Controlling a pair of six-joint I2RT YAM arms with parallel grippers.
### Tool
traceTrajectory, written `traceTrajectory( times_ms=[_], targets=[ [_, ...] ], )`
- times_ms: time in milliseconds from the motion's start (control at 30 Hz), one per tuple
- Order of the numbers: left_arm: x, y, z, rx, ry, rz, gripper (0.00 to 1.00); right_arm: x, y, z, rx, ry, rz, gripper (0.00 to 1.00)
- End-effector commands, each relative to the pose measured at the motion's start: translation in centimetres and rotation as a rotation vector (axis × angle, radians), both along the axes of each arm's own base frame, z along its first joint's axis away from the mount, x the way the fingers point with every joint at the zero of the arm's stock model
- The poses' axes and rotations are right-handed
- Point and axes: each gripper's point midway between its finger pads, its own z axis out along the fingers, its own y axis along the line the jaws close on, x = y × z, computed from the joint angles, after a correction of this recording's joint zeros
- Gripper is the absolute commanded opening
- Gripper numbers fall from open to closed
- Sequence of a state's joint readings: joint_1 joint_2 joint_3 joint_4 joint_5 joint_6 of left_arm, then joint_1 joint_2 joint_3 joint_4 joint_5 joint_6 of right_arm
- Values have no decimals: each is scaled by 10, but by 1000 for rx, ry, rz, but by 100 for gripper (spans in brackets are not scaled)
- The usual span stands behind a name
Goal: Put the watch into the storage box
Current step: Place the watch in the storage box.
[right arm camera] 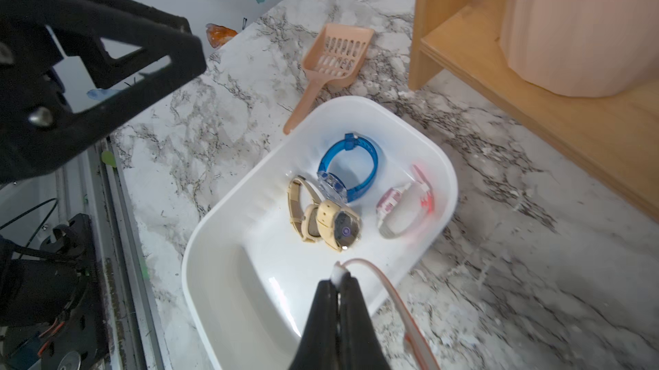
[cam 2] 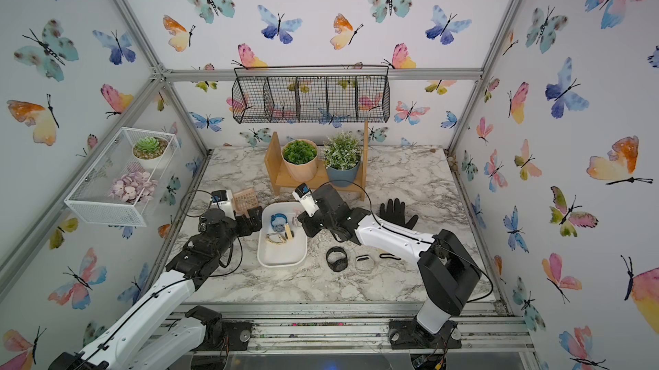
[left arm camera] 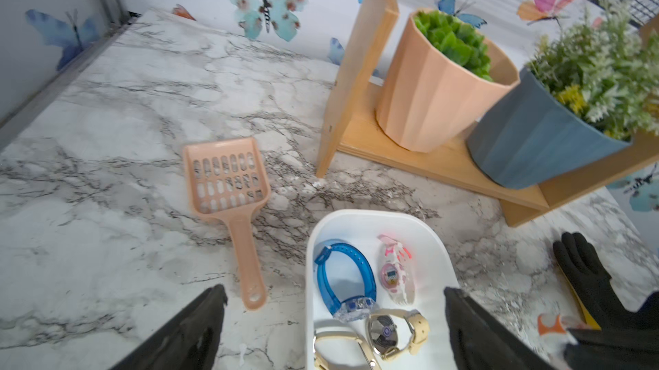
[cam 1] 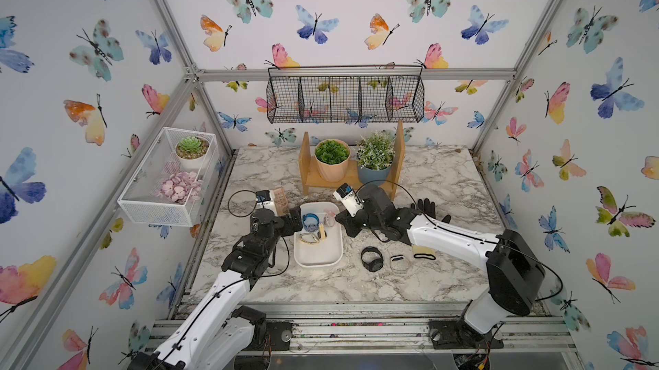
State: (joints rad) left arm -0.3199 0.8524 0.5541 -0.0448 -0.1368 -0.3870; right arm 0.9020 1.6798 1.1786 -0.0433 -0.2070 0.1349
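Across the marble counter (cam 1: 445, 186), your white storage box (cam 1: 317, 257) sat near the middle, with other watches (right arm camera: 335, 207) inside it. Your left pincer (left arm camera: 333, 291) was spread wide at the box's left edge, and your right pincer (right arm camera: 338, 279) was pressed together above its right edge. The black watch (cam 1: 372, 259) lay on the counter near the box's right side, outside it and untouched.

You see a peach scoop (left arm camera: 228, 182) toward the counter's (cam 1: 445, 179) left edge, a black glove (cam 1: 427, 207) toward its right edge.
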Motion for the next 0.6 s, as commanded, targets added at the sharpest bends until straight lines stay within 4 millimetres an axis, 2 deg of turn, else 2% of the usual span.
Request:
traceTrajectory(
  times_ms=[0,100,333,567],
  targets=[
    [-1,12,3,-28,20,49,98,-7,32,7,40,-21,81,2],
    [-3,19,-1,-35,23,83,98,-5,51,2,51,-20,100,2],
    [-5,32,2,-47,9,124,98,7,78,-16,51,-15,111,2],
    [-6,26,-3,-76,4,97,98,31,99,-31,16,-68,93,2]
  ],
)
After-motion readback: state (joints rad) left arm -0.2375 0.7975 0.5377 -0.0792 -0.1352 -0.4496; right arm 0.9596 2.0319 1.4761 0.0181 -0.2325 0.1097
